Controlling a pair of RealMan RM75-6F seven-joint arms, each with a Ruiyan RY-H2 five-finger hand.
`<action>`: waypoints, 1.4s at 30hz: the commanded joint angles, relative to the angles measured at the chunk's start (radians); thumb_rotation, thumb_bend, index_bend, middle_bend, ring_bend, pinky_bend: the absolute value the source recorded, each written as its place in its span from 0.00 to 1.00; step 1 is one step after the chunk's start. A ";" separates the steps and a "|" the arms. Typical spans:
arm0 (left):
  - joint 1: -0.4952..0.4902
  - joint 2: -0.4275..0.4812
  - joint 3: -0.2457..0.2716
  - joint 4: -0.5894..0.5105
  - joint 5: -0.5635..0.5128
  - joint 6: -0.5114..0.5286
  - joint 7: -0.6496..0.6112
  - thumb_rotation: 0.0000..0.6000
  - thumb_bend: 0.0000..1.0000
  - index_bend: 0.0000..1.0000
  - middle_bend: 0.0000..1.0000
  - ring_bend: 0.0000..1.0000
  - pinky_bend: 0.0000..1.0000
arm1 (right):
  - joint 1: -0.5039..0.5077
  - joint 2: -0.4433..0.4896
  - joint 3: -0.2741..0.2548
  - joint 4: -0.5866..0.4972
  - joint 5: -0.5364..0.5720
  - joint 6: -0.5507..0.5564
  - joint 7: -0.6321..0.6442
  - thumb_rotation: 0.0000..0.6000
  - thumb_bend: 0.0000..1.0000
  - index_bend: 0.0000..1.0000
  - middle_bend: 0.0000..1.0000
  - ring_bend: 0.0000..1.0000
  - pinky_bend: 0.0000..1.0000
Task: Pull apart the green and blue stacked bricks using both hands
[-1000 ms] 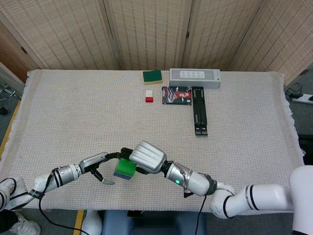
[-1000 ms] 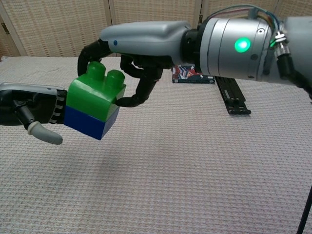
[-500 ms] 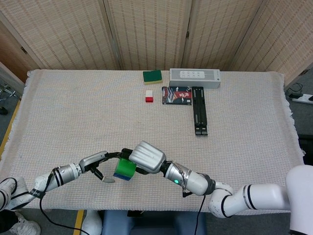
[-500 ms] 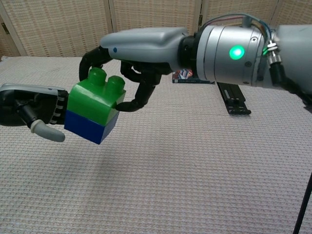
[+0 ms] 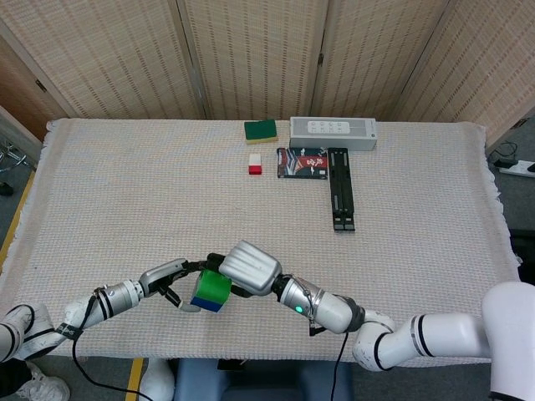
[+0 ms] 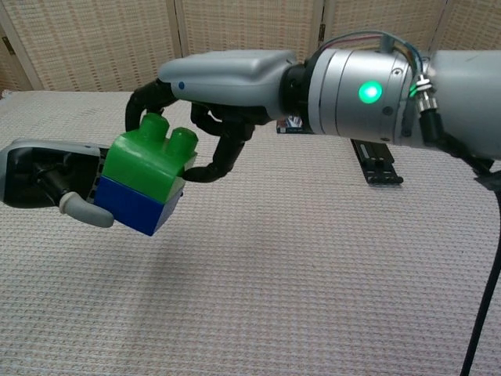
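Bricks first: the green brick (image 6: 149,163) sits stacked on the blue brick (image 6: 133,207), the pair held clear above the surface (image 5: 125,192) near its front edge, between the two hands. Against the frames a second ago the stack has tipped further, its blue corner swinging down and toward the left hand (image 6: 47,176), which has closed in; its pale thumb tip now lies against the blue brick's lower left face, where before a gap showed. The right hand (image 6: 211,86) holds the green brick from above and behind, dark fingers curled around its back and far side. The left hand's other fingers are hidden behind the stack, so whether it truly pinches the blue brick I cannot tell. No seam has opened between the colours, so by my reading the pull itself has not begun; the second grip is only now being taken.

Farther back on the woven cloth lie a green sponge (image 5: 261,130), a white box (image 5: 333,132), a small red and white block (image 5: 255,164), a printed packet (image 5: 303,161) and a black stand (image 5: 339,188). Folding wicker screens (image 5: 251,54) close off the room behind.
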 commanded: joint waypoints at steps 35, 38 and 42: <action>0.079 -0.011 -0.087 -0.027 -0.109 -0.019 0.064 1.00 0.36 0.84 0.71 0.32 0.20 | -0.005 -0.062 -0.001 0.079 -0.035 0.022 0.047 1.00 0.41 0.95 0.83 0.82 0.97; 0.083 -0.014 -0.090 -0.020 -0.106 -0.012 0.059 1.00 0.36 0.85 0.72 0.35 0.22 | -0.006 -0.062 0.002 0.083 -0.036 0.023 0.052 1.00 0.41 0.95 0.83 0.82 0.97; 0.087 -0.015 -0.094 -0.013 -0.102 -0.009 0.054 1.00 0.36 0.85 0.74 0.38 0.25 | -0.008 -0.062 0.008 0.084 -0.034 0.025 0.063 1.00 0.41 0.95 0.83 0.82 0.97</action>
